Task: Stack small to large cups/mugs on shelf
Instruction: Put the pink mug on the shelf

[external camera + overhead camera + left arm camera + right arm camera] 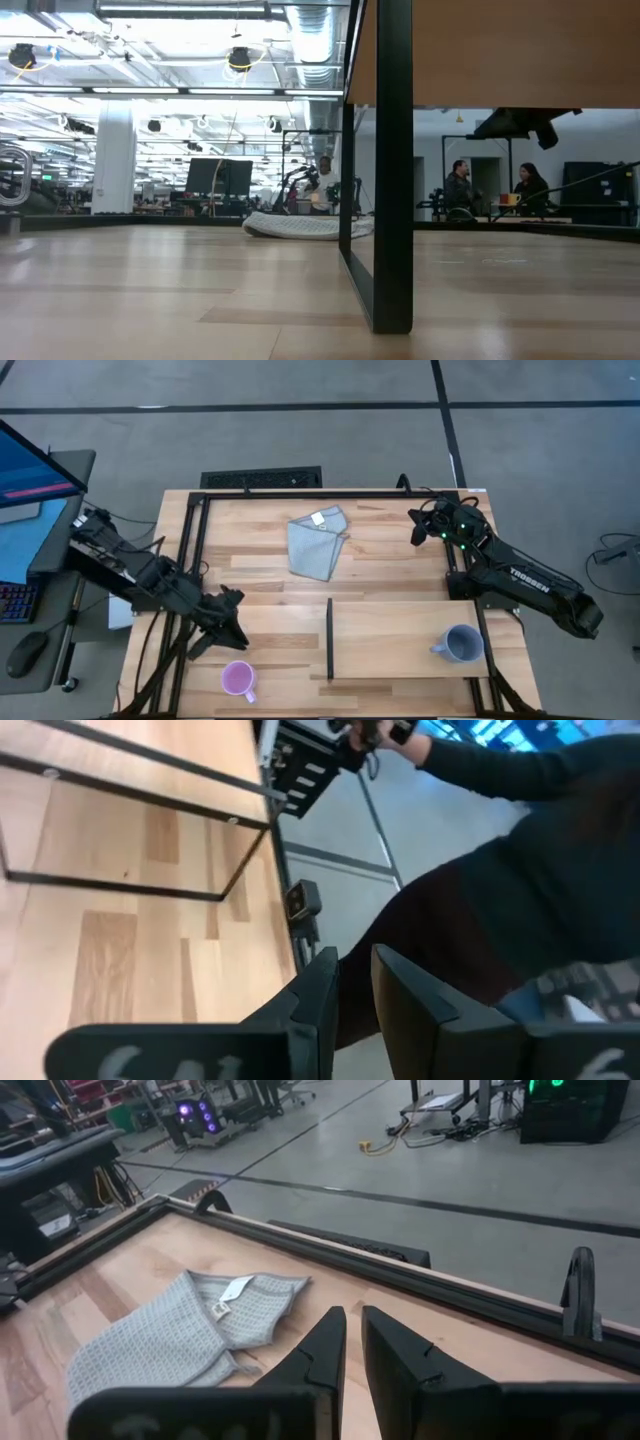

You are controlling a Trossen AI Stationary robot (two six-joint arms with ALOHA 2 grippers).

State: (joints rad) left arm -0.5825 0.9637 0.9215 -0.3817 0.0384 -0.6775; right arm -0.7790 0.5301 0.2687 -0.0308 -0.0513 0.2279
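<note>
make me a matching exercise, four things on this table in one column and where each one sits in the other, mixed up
Things:
1. grey-blue mug
2. pink mug
3. cloth
4. left gripper

Places:
A. on the tabletop near the far edge, folded
B. on the shelf, near its right end
C. above the tabletop, just beyond the pink mug
D. on the tabletop left of the shelf, near the front edge

Pairs: 1-B, 2-D, 3-A, 4-C
</note>
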